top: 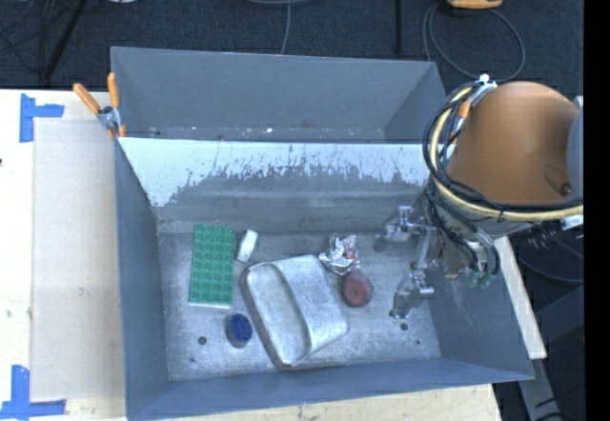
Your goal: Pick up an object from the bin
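Hand (405, 262) spread wide, empty, beside brown round lump (357, 290); centre over it, probably lower, then close.

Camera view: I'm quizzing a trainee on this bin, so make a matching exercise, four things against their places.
Things
1. green studded plate
2. blue round cap
3. reddish-brown round lump
4. crumpled foil

Places
A. between the metal tray and the gripper
B. farthest left of all
C. just left of the tray, toward the near wall
D. at the tray's upper right corner

Pairs: 1-B, 2-C, 3-A, 4-D
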